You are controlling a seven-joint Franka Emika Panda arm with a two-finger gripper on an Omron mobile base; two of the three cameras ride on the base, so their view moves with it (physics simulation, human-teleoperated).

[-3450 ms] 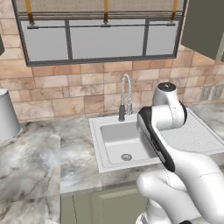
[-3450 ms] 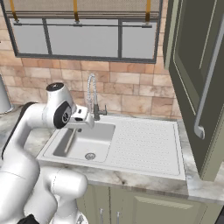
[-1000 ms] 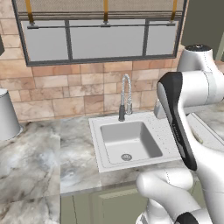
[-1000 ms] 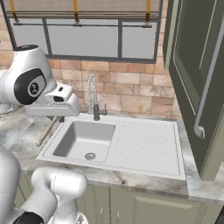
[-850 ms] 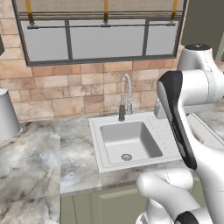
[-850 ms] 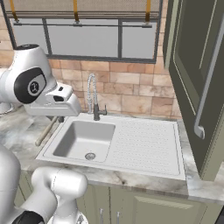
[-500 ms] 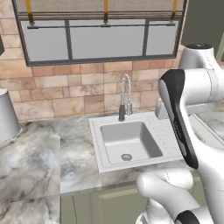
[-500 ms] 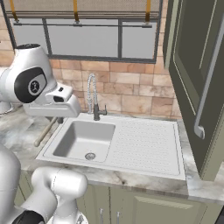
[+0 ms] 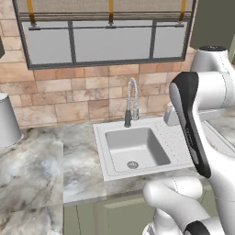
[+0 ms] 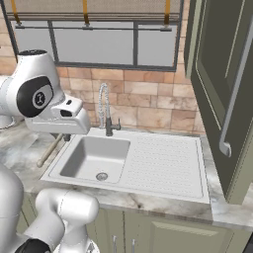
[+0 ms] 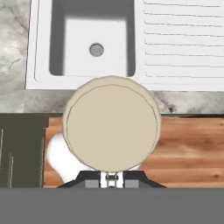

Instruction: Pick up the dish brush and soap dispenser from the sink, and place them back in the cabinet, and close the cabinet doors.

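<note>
My gripper (image 11: 111, 177) is shut on the dish brush (image 11: 111, 124), whose round beige head faces the hand camera. It hangs above the counter's front edge, with the white sink (image 11: 39, 43) beyond it. In the right base view the gripper (image 10: 65, 137) is left of the sink (image 10: 163, 158), and the dish brush (image 10: 49, 149) slants down from it, seen edge-on. The grey basin (image 9: 137, 149) holds nothing that I can see. The soap dispenser is out of view. The olive-green cabinet (image 10: 217, 74) rises at the right, its door with a silver bar handle (image 10: 234, 89) swung toward me.
A chrome spring-neck faucet (image 10: 105, 111) stands behind the basin. A white paper-towel roll (image 9: 7, 121) is on the marble counter at far left. Green base cabinets (image 10: 163, 232) lie below the counter, and wood floor (image 11: 183, 148) shows under the hand.
Since the earliest frames the arm has lifted out of the sink area, up and toward the counter's front, with the brush. Over the last second it has barely moved.
</note>
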